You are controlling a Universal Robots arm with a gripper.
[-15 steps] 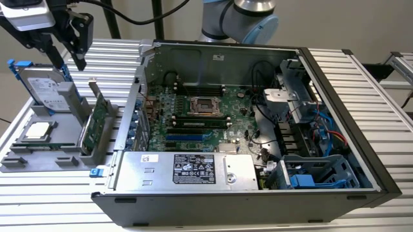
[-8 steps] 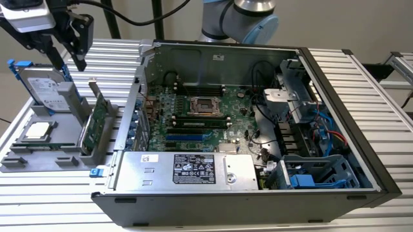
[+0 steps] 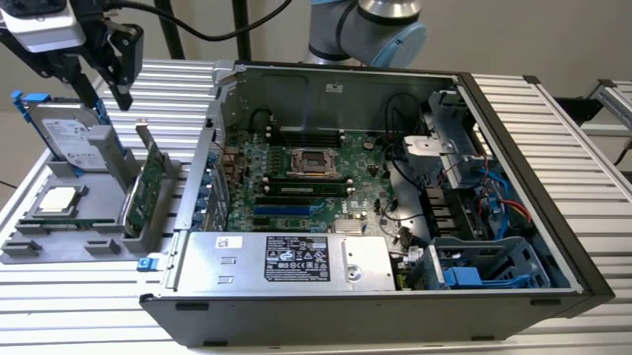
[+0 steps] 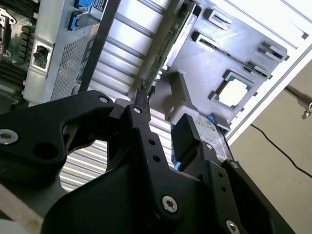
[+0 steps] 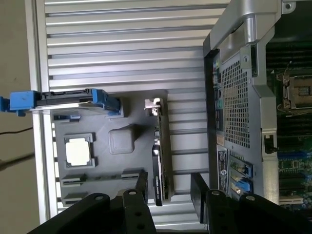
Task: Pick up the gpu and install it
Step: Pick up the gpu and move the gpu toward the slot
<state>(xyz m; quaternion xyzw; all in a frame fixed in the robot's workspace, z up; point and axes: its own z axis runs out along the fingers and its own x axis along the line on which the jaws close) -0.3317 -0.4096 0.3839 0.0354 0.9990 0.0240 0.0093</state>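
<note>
GPU (image 5: pixel 161 156) stands on edge in a slot of the grey holder (image 3: pixel 59 248), not yet lifted. The jaws are spread wide and grip nothing. In the first wrist view the black fingers (image 5: pixel 199 195) sit one to each side of the card's line. In the exterior view they hang well above the holder, clear of everything in it. That line-up reads as a way to straddle the thin card across its faces.

Standing the card upright leaves its top edge free, which I judge is the reason for the slot. Its silver bracket (image 3: pixel 143 137) rises at the far end. The slot is on the side of the holder nearest the case (image 3: pixel 553 214).

Beside the card, further to the exterior view's left, the hard drive (image 3: pixel 69 137) leans upright in its blue frame. The CPU (image 3: pixel 58 200) lies flat in a shallow pocket. Each part has its own seat, likely so that it sits the same way every time.

The case lies on its side on the slatted bench (image 3: pixel 553 111), just beside the holder, with its cover off. This turns the motherboard (image 3: pixel 296 200) face up, so the expansion slots (image 3: pixel 286 211) can be reached from above.

The power supply (image 3: pixel 296 259) carries a white label and the hard drive another. Their print cannot be made out.
</note>
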